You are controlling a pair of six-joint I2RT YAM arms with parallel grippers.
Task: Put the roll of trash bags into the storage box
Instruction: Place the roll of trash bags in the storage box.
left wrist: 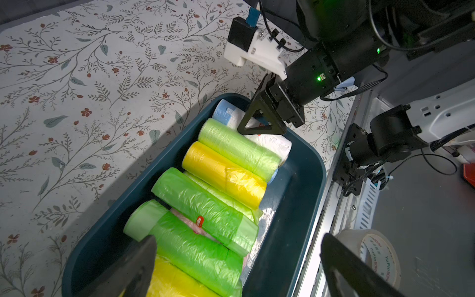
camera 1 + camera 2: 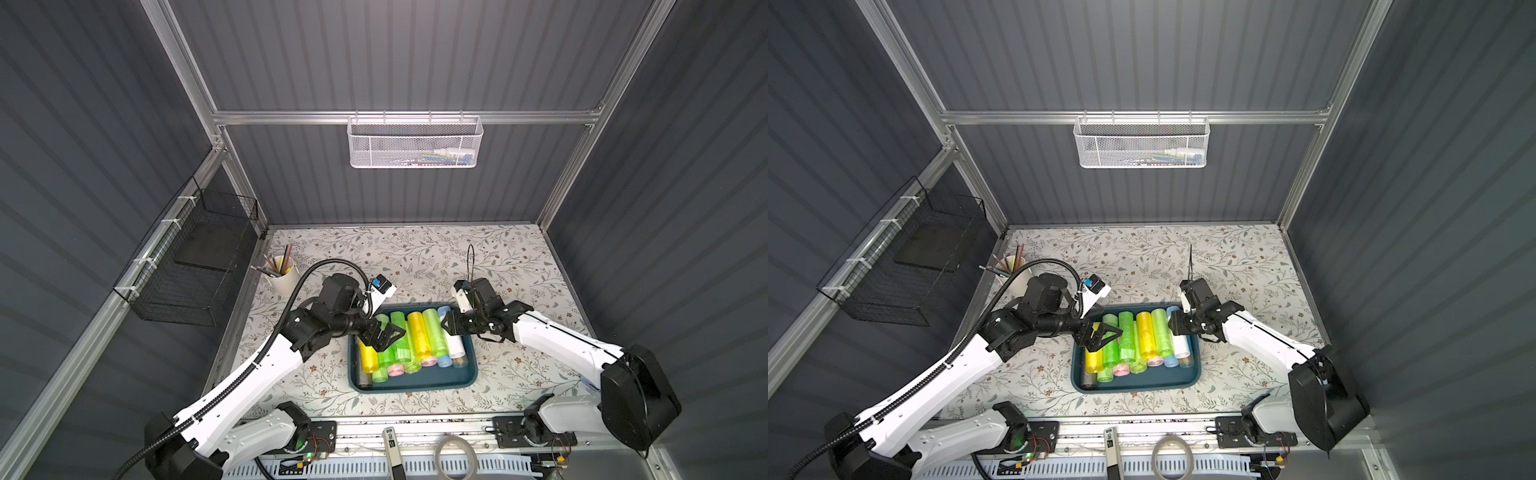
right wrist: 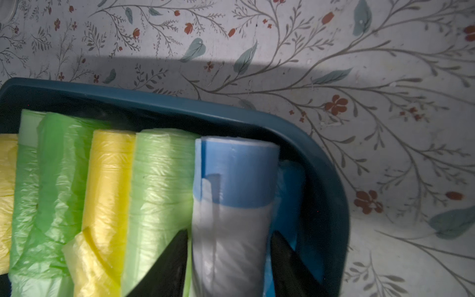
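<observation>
R gripper [image 2: 446, 326] hangs over the right end of the storage box [image 2: 415, 384] in both top views, right at the white-blue roll [image 2: 456, 347]. That roll lies in the box, second to last in the row, next to a pale green roll [image 2: 433, 332] & a blue roll. L gripper [image 2: 388, 338] is over the box's left part, fingers spread wide, holding nothing.

L wrist view: L gripper [image 1: 239, 239] gapes wide above a bright green roll [image 1: 203, 246]. White-blue roll [image 1: 272, 145] is at the far end of the box [image 1: 295, 205], w/ R gripper [image 1: 257, 128] over it.

R wrist view: R gripper [image 3: 230, 232] has one finger on each side of the white-blue roll [image 3: 231, 192]. Can't tell if it squeezes the roll or just sits loose round it. Roll lies inside the box [image 3: 180, 105], by a corner, touching the pale green roll [image 3: 159, 180].
</observation>
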